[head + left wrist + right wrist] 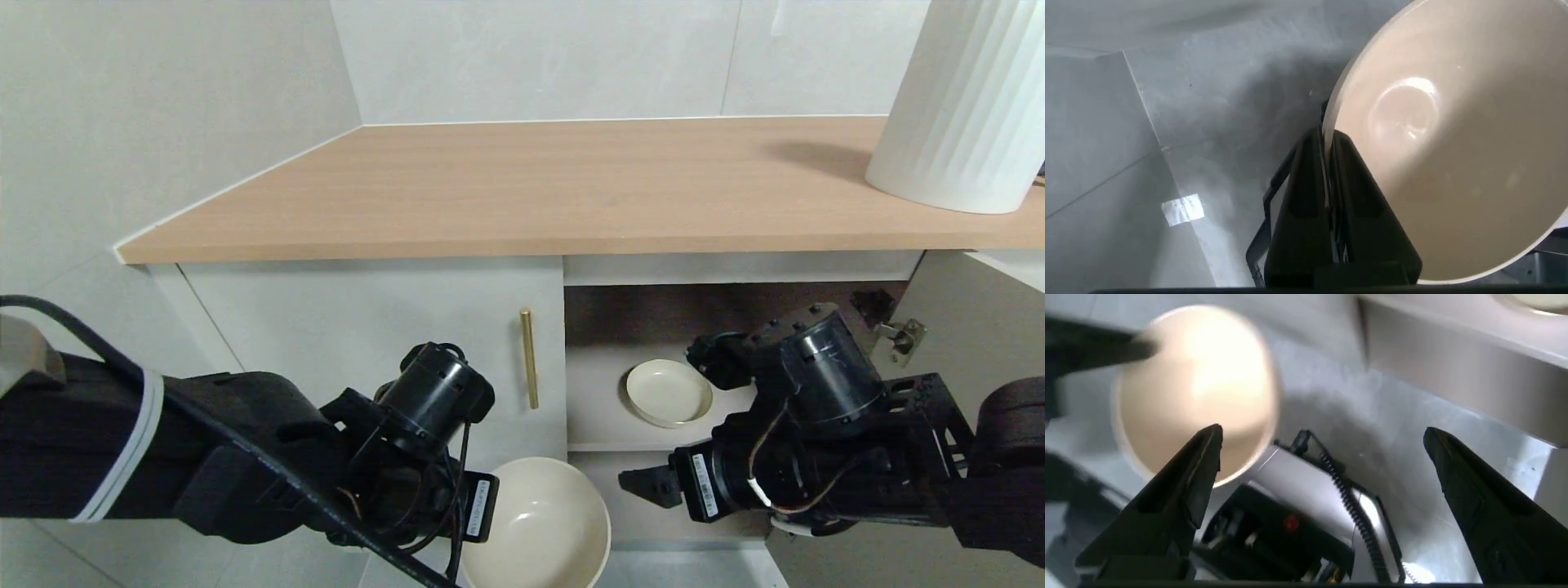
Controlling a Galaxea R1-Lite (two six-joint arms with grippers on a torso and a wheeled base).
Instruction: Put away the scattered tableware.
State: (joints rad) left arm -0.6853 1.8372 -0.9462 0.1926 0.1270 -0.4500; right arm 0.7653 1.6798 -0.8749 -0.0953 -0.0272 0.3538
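Our left gripper point(1328, 155) pinches the bowl point(543, 527) by its rim, low in front of the cabinet point(367, 327). The right gripper point(1321, 437) is open and empty. We reckon that thin grip slips if the bowl bumps the cabinet.

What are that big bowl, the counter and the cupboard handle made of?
The bowl: likely glazed ceramic, cream and glossy, with a bright highlight inside.
The counter: wood or wood-look laminate, matte, with visible grain.
The handle: probably metal, brass-coloured, smooth sheen.

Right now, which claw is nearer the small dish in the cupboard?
Right. The right gripper is in front of the small dish; the left gripper, farther left, grips the bowl.
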